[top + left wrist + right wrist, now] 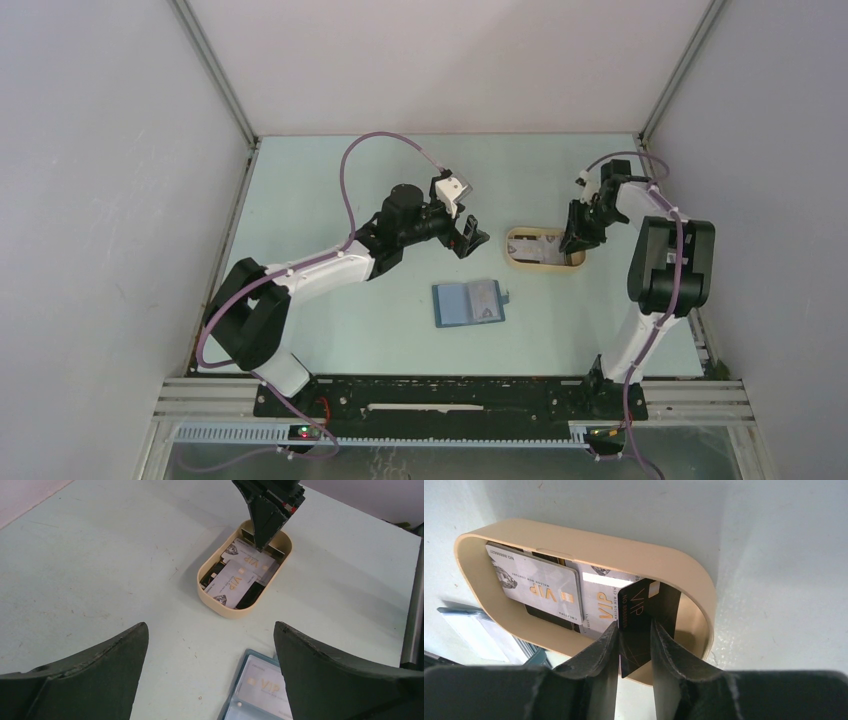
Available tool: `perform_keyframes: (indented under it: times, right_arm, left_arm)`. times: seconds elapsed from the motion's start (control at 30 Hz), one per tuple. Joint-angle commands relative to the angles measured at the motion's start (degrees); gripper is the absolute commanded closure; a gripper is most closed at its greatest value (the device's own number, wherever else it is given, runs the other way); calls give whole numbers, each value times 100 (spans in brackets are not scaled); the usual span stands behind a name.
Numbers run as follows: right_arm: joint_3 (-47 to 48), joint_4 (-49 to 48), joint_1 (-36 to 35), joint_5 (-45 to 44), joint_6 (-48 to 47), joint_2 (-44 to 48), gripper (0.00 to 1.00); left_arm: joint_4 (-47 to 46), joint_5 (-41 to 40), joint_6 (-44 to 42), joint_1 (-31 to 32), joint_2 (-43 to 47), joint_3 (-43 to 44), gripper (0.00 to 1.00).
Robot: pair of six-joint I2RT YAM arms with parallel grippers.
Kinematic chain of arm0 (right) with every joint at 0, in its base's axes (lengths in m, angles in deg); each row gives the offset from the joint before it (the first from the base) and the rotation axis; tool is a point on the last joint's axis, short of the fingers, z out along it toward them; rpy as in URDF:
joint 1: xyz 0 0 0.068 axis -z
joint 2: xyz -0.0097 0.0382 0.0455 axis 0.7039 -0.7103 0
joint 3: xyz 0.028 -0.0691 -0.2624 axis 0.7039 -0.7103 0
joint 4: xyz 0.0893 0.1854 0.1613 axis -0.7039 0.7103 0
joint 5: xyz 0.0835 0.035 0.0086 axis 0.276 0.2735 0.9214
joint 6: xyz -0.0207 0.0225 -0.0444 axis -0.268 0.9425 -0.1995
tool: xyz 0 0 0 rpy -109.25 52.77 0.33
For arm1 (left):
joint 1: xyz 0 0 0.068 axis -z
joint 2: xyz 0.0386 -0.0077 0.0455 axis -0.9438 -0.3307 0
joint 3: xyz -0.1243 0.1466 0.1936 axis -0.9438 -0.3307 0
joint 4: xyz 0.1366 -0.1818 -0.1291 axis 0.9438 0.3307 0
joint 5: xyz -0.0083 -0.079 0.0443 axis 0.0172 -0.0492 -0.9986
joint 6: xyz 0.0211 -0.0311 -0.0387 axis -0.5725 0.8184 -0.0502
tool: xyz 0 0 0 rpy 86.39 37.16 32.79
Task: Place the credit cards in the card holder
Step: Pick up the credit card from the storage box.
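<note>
Pale green table (330, 170): the right gripper (634, 640) is closing on a dark card (640, 611) inside the beige tray (589, 545). Best to lift it straight up, clear of the rim. The card holder (470, 303) lies open, lower left of that gripper in the top view. The left gripper (210, 625) hangs with jaws wide apart.

The left arm (330, 264) and right arm (668, 265) have white link shells and black joint housings. A purple cable (350, 170) runs along each arm. The left tool (475, 238) and right tool (577, 242) carry black tapered fingers (95, 672) with scuffed edges.
</note>
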Motion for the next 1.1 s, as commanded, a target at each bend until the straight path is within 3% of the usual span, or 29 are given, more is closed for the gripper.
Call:
perform_keyframes:
  times: [0.0,0.47,0.7,1.07]
  right_arm:
    - [30,-132,207,7,-113,235,67]
    - [28,-104,438,-65,-221,421,100]
    - [15,-97,459,440,-512,923,100]
    - [-300,162,625,2922,-1610,2274,100]
  left_arm:
    - [-121,73,32,-32,33,67,0]
    - [-121,70,32,-32,37,65,0]
    - [-167,57,40,-33,66,30,0]
    - [-840,290,503,-217,717,-631,0]
